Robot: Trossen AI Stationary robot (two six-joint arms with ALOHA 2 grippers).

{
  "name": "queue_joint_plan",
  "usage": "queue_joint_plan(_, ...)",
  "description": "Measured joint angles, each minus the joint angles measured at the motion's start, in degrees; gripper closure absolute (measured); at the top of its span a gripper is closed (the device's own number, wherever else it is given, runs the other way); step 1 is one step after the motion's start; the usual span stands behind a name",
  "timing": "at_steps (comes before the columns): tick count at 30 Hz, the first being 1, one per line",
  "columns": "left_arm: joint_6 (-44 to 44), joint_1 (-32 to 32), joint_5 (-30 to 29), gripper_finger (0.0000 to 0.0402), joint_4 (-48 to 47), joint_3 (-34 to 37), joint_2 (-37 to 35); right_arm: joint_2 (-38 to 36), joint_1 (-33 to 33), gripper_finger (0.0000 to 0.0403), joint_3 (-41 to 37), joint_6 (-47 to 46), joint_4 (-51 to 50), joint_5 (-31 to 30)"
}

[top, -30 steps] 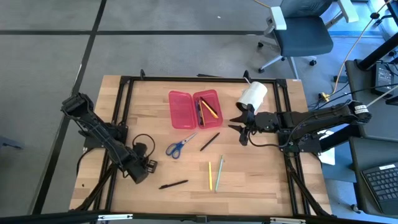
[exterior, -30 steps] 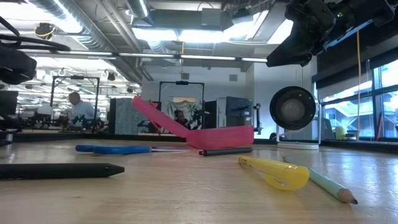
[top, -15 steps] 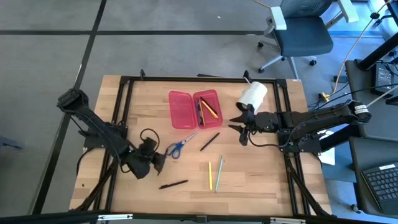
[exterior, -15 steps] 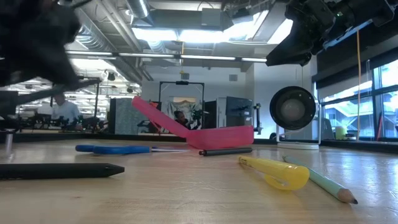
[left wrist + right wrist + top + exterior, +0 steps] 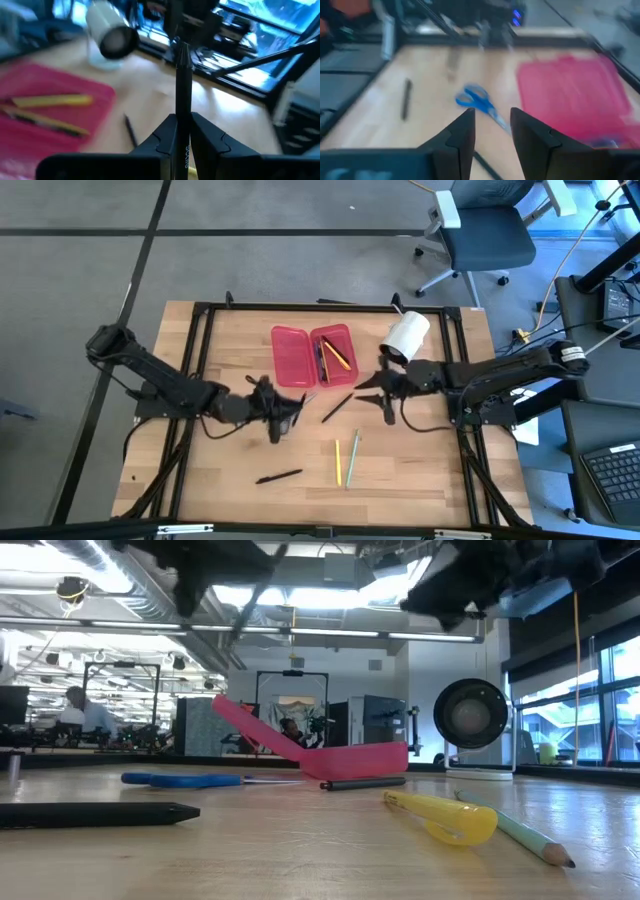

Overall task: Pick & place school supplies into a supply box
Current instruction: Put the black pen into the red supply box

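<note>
My left gripper (image 5: pixel 278 410) hovers mid-table over the blue-handled scissors (image 5: pixel 477 101), shut on a black pen (image 5: pixel 182 75). The red-pink supply box (image 5: pixel 313 354) lies open, its lid half tilted up in the low view; one yellow and two dark pens lie in its right half (image 5: pixel 334 355). Flat on the wood lie a black pen (image 5: pixel 337 406), another black pen (image 5: pixel 278 476), a yellow pencil (image 5: pixel 338 462) and a green pencil (image 5: pixel 352 458). My right gripper (image 5: pixel 372 392) is open, raised above the table to the right of the first loose black pen. My left gripper pinches the black pen between its two fingers (image 5: pixel 165 137). The pen stands crosswise to the fingers, steeply slanted, with one end up and the other hanging down. It is lifted clear of the table, as the low view shows (image 5: pixel 255 590).
A big white roll (image 5: pixel 405 332) lies right of the box, close behind my right gripper. A black frame rail (image 5: pixel 320 308) runs along the table's far edge. An office chair (image 5: pixel 485 230) stands beyond the table. People sit far off in the room (image 5: pixel 85 715).
My left gripper has swung from the table's near-left area toward the centre and away from the near edge, carrying the black pen, and now stands over the scissors. My right gripper has shifted a little toward the table's left.
</note>
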State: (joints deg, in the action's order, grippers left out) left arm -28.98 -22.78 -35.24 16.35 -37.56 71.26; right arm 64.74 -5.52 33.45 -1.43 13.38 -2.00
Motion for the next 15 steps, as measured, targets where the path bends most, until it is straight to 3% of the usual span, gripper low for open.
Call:
queue_joint_plan(7,13.43,8.42,9.28,0.0369,7.95,0.00,1.41,8.26,0.00,0.0274,0.00,2.06,15.87,3.65)
queue_joint_plan(15,27.18,14.16,24.45,0.0369,23.07,0.00,6.14,14.18,0.02,0.0274,0.00,3.19,23.70,3.73)
